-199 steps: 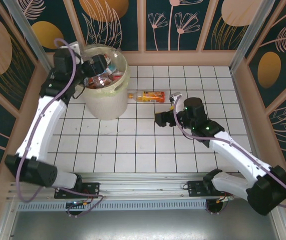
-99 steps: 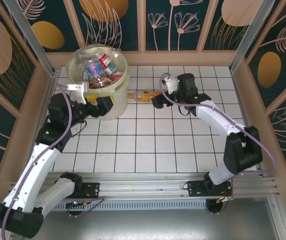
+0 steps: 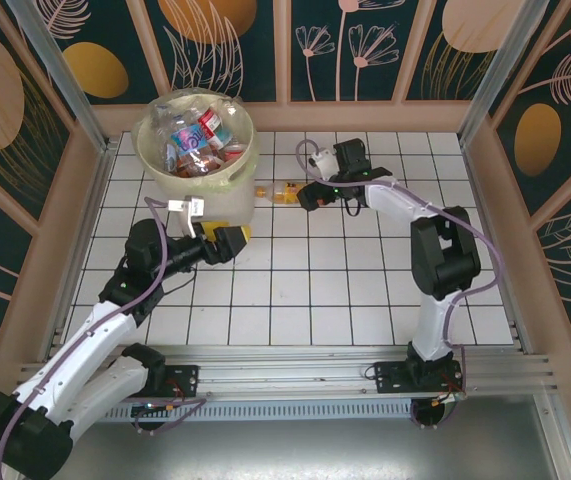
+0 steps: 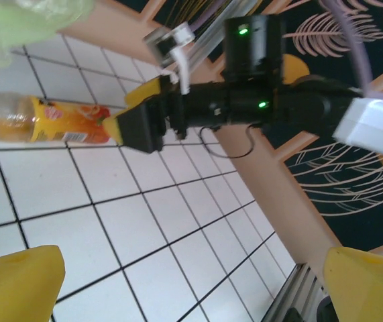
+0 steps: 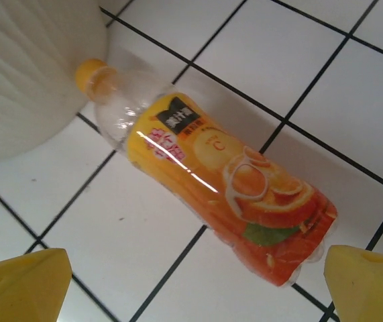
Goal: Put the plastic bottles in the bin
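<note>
At far left the cream bin (image 3: pixel 201 196) holds a heap of clear bottles (image 3: pixel 194 137); the left gripper (image 3: pixel 227 240) just near of it stands spread. Just right, an orange-labelled, orange-capped bottle (image 5: pixel 212 189) lies on the tiles (image 3: pixel 365 292) under the right gripper (image 5: pixel 192 287), its fingers spread wide.

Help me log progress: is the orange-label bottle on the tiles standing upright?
No, the orange-label bottle lies on its side on the tiles, cap toward the bin.

One bin (image 3: pixel 203 196), one loose bottle (image 5: pixel 211 194), left tool (image 3: pixel 231 241), right tool (image 3: pixel 307 196).
</note>
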Robot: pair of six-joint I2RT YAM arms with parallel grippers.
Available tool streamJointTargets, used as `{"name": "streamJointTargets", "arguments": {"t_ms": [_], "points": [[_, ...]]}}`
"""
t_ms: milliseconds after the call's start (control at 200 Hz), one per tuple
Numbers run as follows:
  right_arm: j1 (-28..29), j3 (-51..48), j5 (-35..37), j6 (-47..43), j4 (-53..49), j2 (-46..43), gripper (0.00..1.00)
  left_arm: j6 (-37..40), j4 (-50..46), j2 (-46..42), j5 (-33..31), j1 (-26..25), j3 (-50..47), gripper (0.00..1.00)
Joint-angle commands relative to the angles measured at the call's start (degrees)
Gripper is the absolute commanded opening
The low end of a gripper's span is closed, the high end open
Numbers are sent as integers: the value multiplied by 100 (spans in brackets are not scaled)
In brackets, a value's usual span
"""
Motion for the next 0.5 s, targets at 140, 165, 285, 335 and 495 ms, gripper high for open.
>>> {"name": "streamJointTargets", "arguments": {"t_ms": [140,165,285,335,495], "points": [[-16,846,502,-380,-33,619,97,-284,1066,173,163,-167,-430,99],[-17,929,503,-395,-62,681,96,-302,1144,199,162,-187,-463,99],[18,1355,439,-487,-319,1000,95,-430,1519,386,96,-335,-594,99],[59,1518,433,-527,-410,1133,95,-462,1651,460,20,-428,-639,99],[141,1836,479,-544,-501,1468,95,-450,1835,717,-16,-623,-616,98]]}}
